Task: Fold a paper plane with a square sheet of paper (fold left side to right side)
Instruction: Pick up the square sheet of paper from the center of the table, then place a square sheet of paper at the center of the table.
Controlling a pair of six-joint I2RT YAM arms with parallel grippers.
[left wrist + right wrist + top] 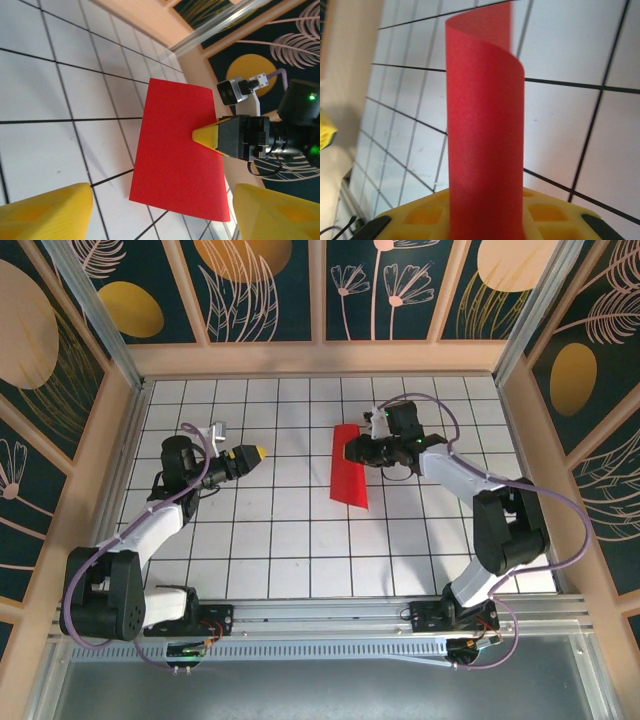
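A: Near side first. What do we see on the table [270,540]?
B: White grid tiles, then the square sheet of paper [348,480], mid-table, a bit right of centre. From above it looks narrow, and we see it curving up off the tiles.
A: Who's got it?
B: Right gripper [352,452], jaws closing on the sheet's right edge, twd the far end.
A: And the left gripper [254,453]?
B: Level w/ it, well apart from the sheet, on its left. Yellow fingers [45,215] spread wide, nothing btwn them.
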